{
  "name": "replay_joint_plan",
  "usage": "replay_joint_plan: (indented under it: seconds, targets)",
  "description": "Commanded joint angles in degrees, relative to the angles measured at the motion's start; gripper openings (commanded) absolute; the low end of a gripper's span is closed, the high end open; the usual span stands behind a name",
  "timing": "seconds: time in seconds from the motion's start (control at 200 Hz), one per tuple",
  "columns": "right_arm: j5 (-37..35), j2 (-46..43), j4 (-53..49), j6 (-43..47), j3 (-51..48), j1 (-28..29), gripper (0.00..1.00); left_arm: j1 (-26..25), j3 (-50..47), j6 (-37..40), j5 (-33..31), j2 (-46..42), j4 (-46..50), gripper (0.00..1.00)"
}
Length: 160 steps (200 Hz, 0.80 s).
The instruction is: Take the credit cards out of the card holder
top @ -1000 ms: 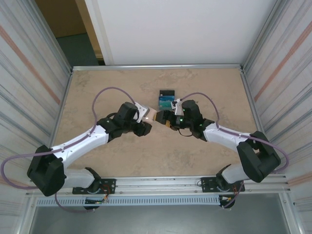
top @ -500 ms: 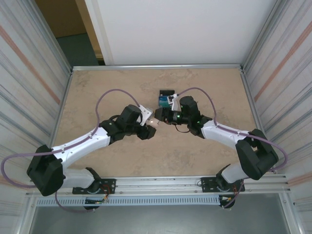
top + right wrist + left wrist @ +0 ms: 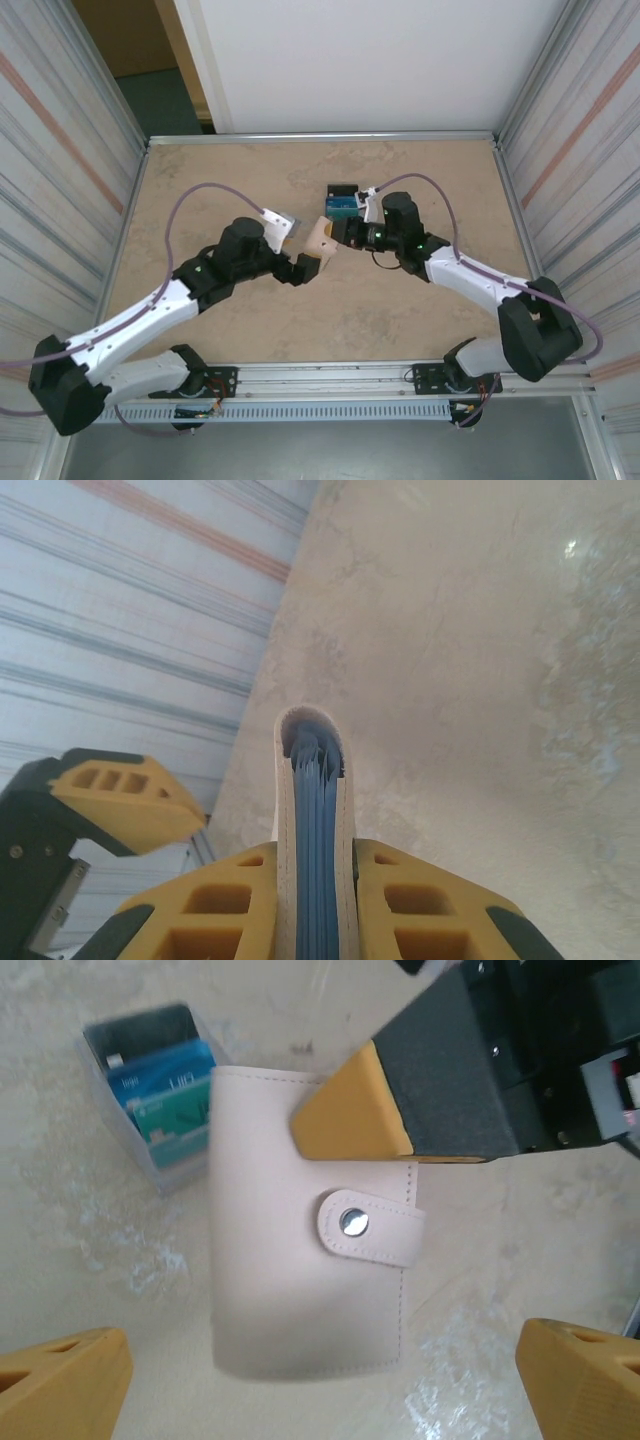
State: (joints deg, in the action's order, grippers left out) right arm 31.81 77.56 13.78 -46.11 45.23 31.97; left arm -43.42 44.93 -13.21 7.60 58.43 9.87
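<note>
right gripper (image 3: 318, 858) clamps card holder (image 3: 300, 1260) edge-on, mid-frame in top view. left gripper (image 3: 320, 1390) gapes wide, holding nothing. holder looks light, soft, floppy. snap tab (image 3: 370, 1228) looks fastened, so pinch there. loose credit cards (image 3: 160, 1080) upper left, likely stiff and slick.

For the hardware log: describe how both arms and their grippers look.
The left arm and right arm have white links between bulky black joint housings, with a purple cable looping along each. The left gripper and right gripper have yellow-orange fingers with hollow ribbed cut-outs, mounted on black blocks.
</note>
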Motion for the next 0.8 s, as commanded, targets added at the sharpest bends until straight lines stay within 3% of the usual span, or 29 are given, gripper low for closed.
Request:
replay_joint_plan:
  seconds: [0.0,0.271,0.371,0.541,0.797]
  targets:
    - [4.9,-4.5,-5.5,8.5,3.6,-0.8,0.0,1.6,-3.3,-4.4,0.6,-4.7,-5.1,0.99]
    - [18.6,-8.2,-14.7,22.2,7.7,-2.3,0.0,3.2,-6.3,-2.0,7.6,-10.2,-8.9,0.97]
    - [22.4,-9.5,-15.1,25.4,8.2,-2.3,0.0,3.4,-5.9,1.0,15.7,-9.4,-9.6,0.82]
    - [27.2,-9.9,-15.4,28.4,9.4,-2.3,0.0,3.9,-3.2,4.6,30.0,-5.2,-8.6,0.77]
    - [30.6,-8.6,-18.6,31.2,12.0,-2.2,0.0,4.3,-3.4,5.0,33.4,-2.9,-10.8,0.72]
